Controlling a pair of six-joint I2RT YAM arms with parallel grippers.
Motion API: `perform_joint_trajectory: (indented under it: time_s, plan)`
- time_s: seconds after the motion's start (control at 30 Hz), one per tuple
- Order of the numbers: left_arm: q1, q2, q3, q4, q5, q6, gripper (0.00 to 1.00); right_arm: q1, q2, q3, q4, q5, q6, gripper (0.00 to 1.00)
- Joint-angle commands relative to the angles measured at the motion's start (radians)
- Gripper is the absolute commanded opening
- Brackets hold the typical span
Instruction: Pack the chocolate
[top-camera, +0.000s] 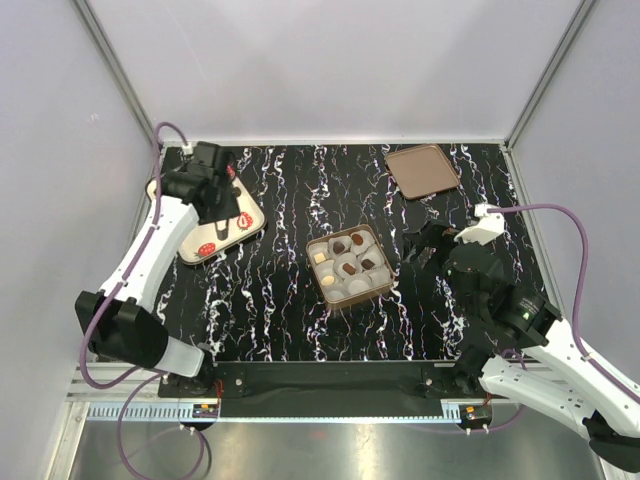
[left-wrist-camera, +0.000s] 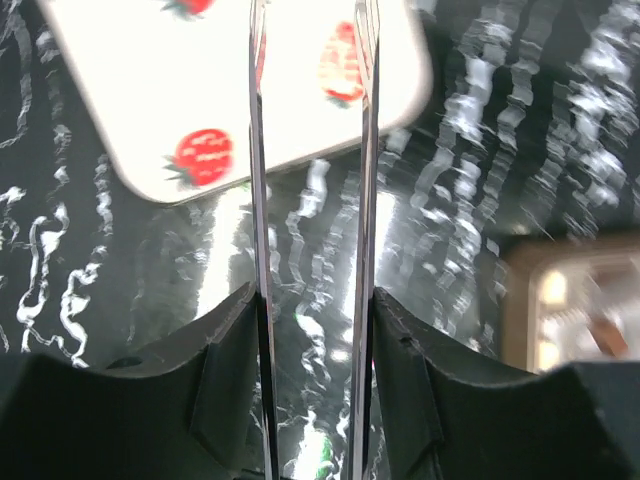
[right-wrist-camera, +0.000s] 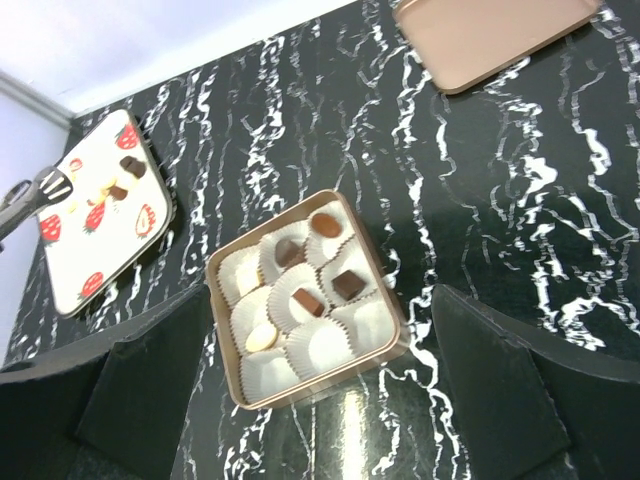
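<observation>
The chocolate lies in two places. Several pieces (right-wrist-camera: 307, 300), dark brown and cream, sit in white paper cups inside the square gold box (top-camera: 376, 240). A few more (right-wrist-camera: 130, 165) rest on the white strawberry-print tray (top-camera: 192, 255) at the left. My left gripper (top-camera: 222, 205) hovers over that tray; its two long thin metal fingers (left-wrist-camera: 257, 200) stand a little apart with nothing showing between them, their tips cut off by the frame's top. My right gripper (right-wrist-camera: 322, 300) hangs wide open above the box (right-wrist-camera: 395, 330), holding nothing, just right of it in the top view (top-camera: 420, 245).
The brown box lid (top-camera: 422, 170) lies at the back right of the black marbled table. Some paper cups along the box's near side are empty. Metal frame posts and pale walls close in the table's sides and back.
</observation>
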Motion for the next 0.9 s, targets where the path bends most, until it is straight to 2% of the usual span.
perform_joint_trajectory:
  time_s: [0.0,0.17,0.4,0.67,0.87]
  plan:
    - [0.121,0.018,-0.029,0.115,0.081,0.04,0.49,-0.008,-0.005,-0.009,0.062,-0.039,0.014,1.0]
    - [0.228,0.141,-0.027,0.201,0.112,0.037,0.49,-0.006,0.001,-0.021,0.088,-0.071,0.0,1.0]
    - [0.258,0.308,0.029,0.22,0.104,0.03,0.47,-0.008,0.013,-0.031,0.111,-0.065,-0.035,1.0]
    - [0.279,0.377,0.054,0.237,0.063,0.023,0.47,-0.006,0.033,-0.044,0.139,-0.044,-0.057,1.0]
    - [0.304,0.388,0.062,0.254,0.086,0.025,0.47,-0.006,0.067,-0.043,0.162,-0.044,-0.061,1.0]
